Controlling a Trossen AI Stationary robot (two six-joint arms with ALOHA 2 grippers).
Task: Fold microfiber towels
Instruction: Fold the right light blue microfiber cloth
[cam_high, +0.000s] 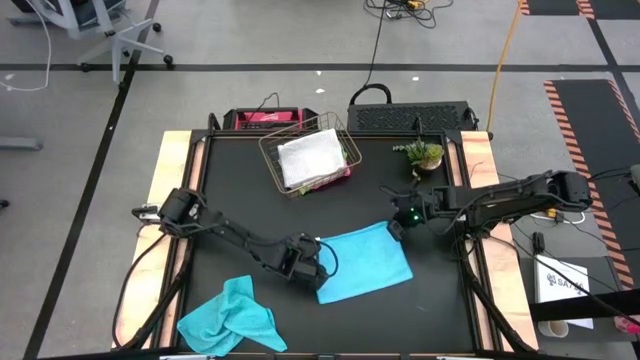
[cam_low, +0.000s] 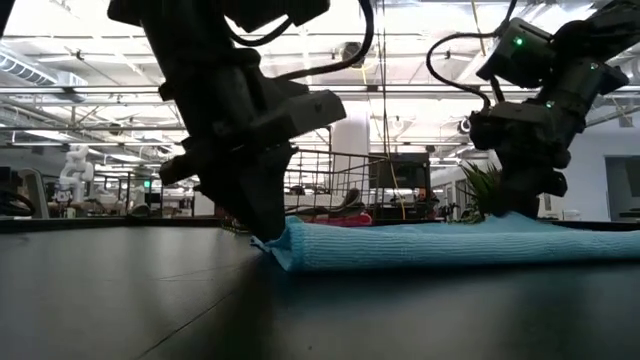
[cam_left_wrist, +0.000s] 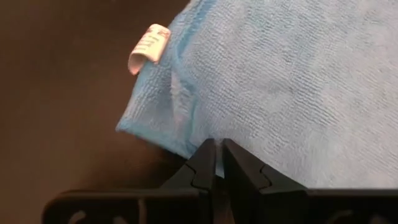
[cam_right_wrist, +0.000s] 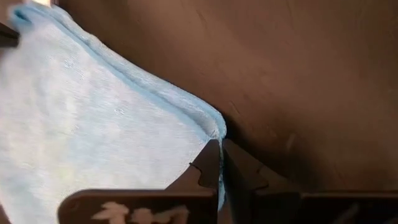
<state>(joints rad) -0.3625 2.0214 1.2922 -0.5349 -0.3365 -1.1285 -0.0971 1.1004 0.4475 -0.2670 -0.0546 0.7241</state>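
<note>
Grey floor (cam_high: 90, 150), office chair base (cam_high: 125, 45) far left, striped hazard tape (cam_high: 590, 130) right, bright ceiling lights (cam_low: 90, 70).

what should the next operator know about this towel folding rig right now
Left tool shut on the flat blue towel at its left edge; right tool shut on its far right corner. That towel lies mid-table, apparently folded once. A second blue towel lies crumpled at the front left. The wire basket at the back holds a light grey towel with something pink beneath. Left to do: finish this fold, then the crumpled one.
</note>
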